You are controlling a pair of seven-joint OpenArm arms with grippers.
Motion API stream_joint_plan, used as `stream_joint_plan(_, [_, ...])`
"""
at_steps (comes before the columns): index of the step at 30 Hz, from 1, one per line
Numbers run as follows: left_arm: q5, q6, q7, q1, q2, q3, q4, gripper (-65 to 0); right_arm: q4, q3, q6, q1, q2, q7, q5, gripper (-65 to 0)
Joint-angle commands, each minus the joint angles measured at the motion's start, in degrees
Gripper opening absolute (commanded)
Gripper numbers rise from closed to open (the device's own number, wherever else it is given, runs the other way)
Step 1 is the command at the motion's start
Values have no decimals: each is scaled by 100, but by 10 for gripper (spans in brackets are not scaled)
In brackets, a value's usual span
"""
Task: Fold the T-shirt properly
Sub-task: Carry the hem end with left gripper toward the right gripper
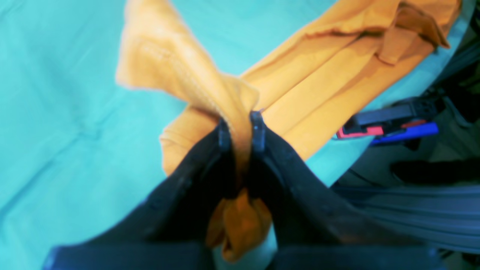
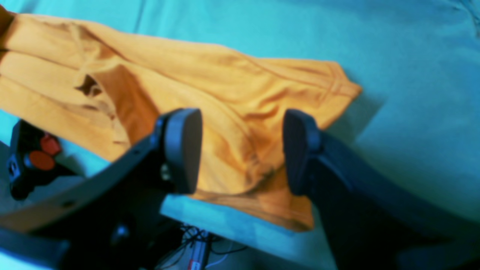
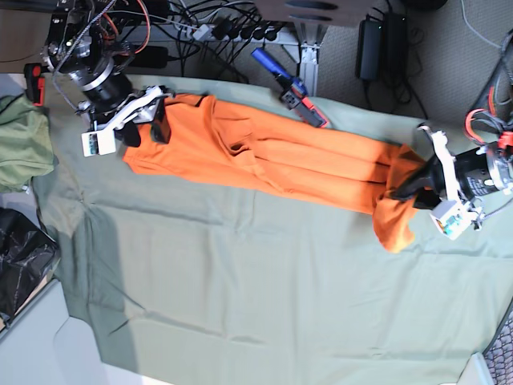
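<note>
T-shirt [image 1: 232,93] (orange) between left hand's [image 1: 238,150] fingertips [image 1: 258,131]

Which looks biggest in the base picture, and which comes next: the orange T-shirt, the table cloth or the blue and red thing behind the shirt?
1. table cloth
2. orange T-shirt
3. blue and red thing

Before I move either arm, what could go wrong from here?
The left gripper has the shirt pinched in a bunch, so laying it down now might set creases into that end. The right gripper stands open over the other end, holding nothing; a pull from the left could drag the whole strip askew. The blue-handled tool lies close by the shirt's edge and might get caught.
</note>
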Motion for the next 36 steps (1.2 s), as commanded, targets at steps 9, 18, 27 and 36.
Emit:
stream_joint_plan(9, [990, 149, -393, -66, 319, 977, 83, -650, 85, 52, 258, 0, 66, 149, 28, -307])
stream_joint_plan(18, [1250, 144, -697, -184, 752, 1268, -210, -650, 85, 52, 258, 0, 68, 149, 31, -307])
stream_joint_plan(27, [870, 144, -813, -457, 1073, 1349, -804, -512, 85, 52, 258, 2, 66, 157, 33, -307])
stream_joint_plan(36, [1056, 105, -874, -461, 1360, 2133, -879, -479, 85, 52, 258, 0, 66, 170, 33, -307])
